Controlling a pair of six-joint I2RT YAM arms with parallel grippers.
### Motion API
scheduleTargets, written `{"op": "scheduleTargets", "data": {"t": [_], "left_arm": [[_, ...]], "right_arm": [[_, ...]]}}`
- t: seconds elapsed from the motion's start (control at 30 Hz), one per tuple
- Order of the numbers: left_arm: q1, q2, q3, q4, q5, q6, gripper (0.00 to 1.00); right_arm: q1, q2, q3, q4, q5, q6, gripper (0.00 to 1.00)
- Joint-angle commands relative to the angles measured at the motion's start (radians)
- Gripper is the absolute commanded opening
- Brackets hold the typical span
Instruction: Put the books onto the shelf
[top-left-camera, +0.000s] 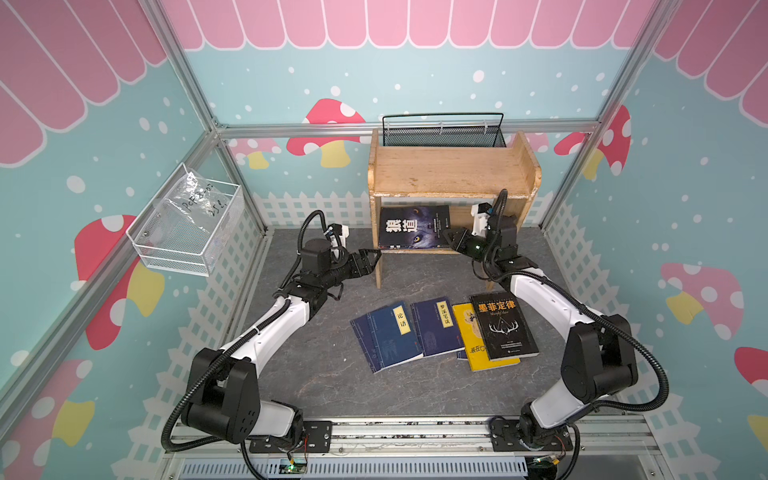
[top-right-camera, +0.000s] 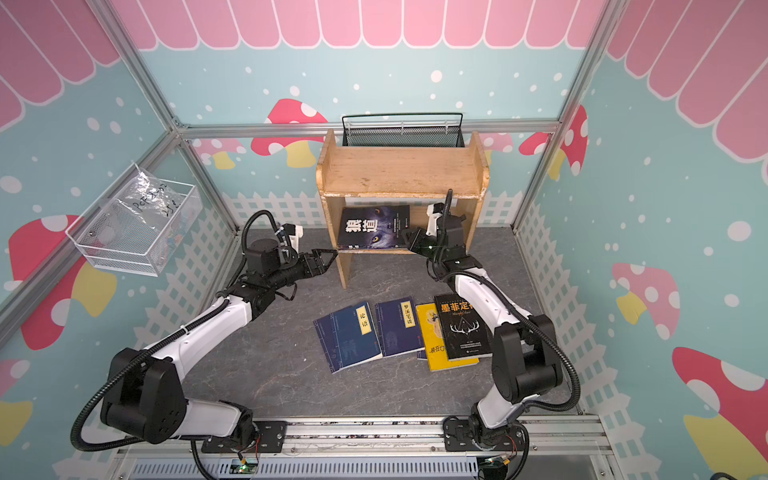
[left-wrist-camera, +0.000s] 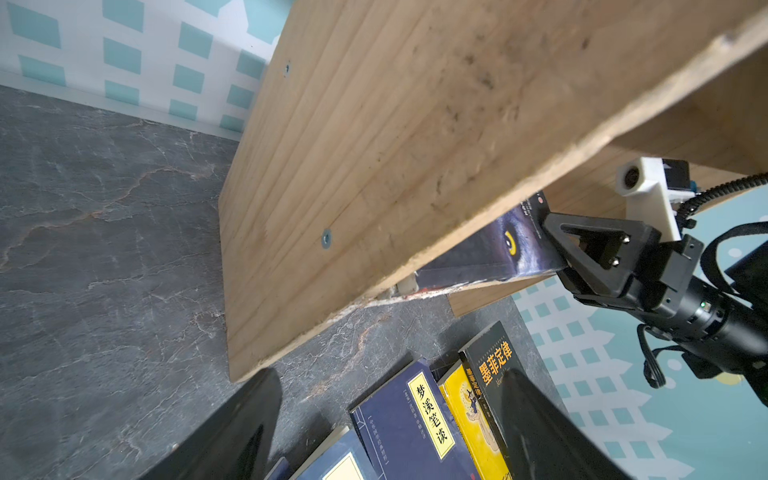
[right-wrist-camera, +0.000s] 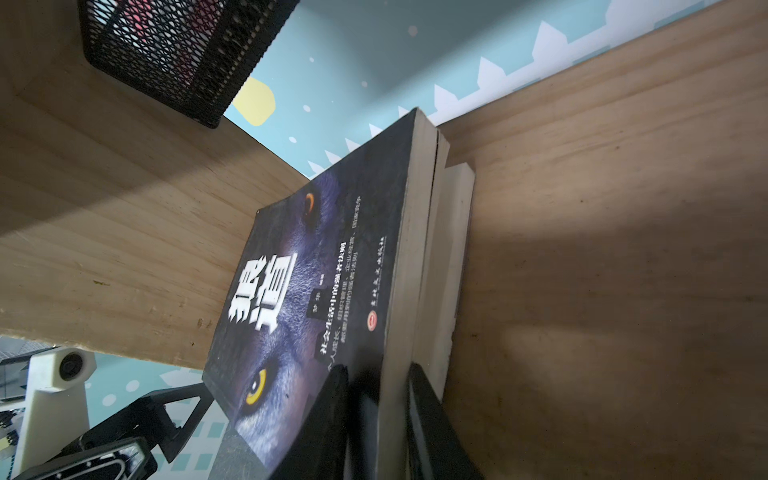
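**Mushroom-print cell: right arm has part-open jaws around wolf-eye book on shelf's lower tier**

Grey stone-look tabletop (top-left-camera: 332, 386) and mushroom-print walls frame 2 robot arms working at the light wooden shelf (top-left-camera: 449, 170). The right gripper (top-left-camera: 449, 239) has its jaws part open around the near corner of the wolf-eye book (top-left-camera: 413, 227), with 1 finger (right-wrist-camera: 334, 399) on the cover and the other under it. That book lies cover-up on the lower tier, straight ahead of the gripper, on top of another book (right-wrist-camera: 453, 270) that shows only its page edges.

The left gripper (top-left-camera: 374, 255) hovers with its jaws spread wide and nothing between them. It sits just outside the shelf's side panel, across the shelf front from the right gripper.

Behind both grippers, toward the arm bases, more books lie flat on the table: a navy book (top-left-camera: 392, 334), a navy volume (top-left-camera: 436, 326) beside it, then a yellow book (top-left-camera: 482, 361) partly under the antler book (top-left-camera: 505, 328). Beyond both grippers, a black mesh basket (top-left-camera: 444, 133) stands behind the shelf top.
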Motion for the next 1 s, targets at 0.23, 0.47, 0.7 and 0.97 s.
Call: {"op": "scheduleTargets", "data": {"t": [0.23, 0.47, 0.7, 0.97], "left_arm": [[-0.002, 0.004, 0.008, 0.013, -0.006, 0.019, 0.84], [-0.002, 0.003, 0.002, 0.015, -0.005, 0.013, 0.84], [-0.002, 0.005, -0.004, 0.019, 0.000, 0.007, 0.84], [-0.002, 0.016, -0.005, 0.061, 0.028, -0.024, 0.84]], "right_arm": [[0.042, 0.011, 0.074, -0.030, 0.053, -0.086, 0.45], [0.048, -0.004, 0.079, -0.080, 0.117, -0.104, 0.46], [0.056, -0.020, 0.078, -0.112, 0.137, -0.119, 0.49], [0.067, -0.043, 0.075, -0.151, 0.131, -0.116, 0.46]]}}
